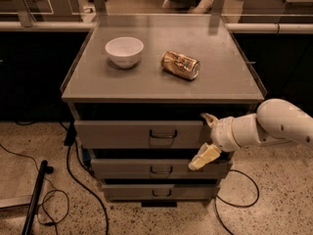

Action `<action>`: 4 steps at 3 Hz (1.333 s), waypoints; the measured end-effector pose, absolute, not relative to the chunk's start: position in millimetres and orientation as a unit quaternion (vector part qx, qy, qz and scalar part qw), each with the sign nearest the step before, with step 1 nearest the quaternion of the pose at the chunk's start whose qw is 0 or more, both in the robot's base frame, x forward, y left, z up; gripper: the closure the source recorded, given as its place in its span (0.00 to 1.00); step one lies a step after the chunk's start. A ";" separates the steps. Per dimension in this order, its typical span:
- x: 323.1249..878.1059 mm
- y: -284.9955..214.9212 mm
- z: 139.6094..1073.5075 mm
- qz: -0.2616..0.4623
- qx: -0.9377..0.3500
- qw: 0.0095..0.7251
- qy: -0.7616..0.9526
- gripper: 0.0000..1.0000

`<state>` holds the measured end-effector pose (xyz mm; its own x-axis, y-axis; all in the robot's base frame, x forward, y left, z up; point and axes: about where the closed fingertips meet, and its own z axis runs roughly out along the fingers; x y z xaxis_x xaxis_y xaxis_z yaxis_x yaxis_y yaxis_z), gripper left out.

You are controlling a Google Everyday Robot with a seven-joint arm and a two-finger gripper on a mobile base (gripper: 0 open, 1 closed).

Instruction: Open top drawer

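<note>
- Camera view: the top drawer [117, 133] sits just under the cabinet top [230, 77], its wire handle [163, 134] at the centre of its front.
- The gripper [206, 138] is at the drawer's right end, fingers spread wide, gripping nothing.
- Two narrower drawers [127, 169] lie below.
- On top stand a white bowl [124, 50] and a can [181, 64] lying on its side.

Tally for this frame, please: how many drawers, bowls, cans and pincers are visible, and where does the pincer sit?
Drawers: 3 (top drawer, middle drawer, bottom drawer)
Bowls: 1 (white bowl)
Cans: 1 (can, lying on its side)
Pincers: 1 (pincer, open, at the right end of the top drawer's front)
Total: 6
</note>
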<state>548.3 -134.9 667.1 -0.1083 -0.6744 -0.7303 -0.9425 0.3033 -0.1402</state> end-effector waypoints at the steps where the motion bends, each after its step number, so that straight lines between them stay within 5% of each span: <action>1: 548.3 -134.8 667.1 0.185 -0.561 0.363 0.721 0.19; 3: 548.3 -134.8 667.0 0.185 -0.561 0.363 0.721 0.64; 4: 548.3 -135.3 678.1 0.185 -0.561 0.363 0.721 0.96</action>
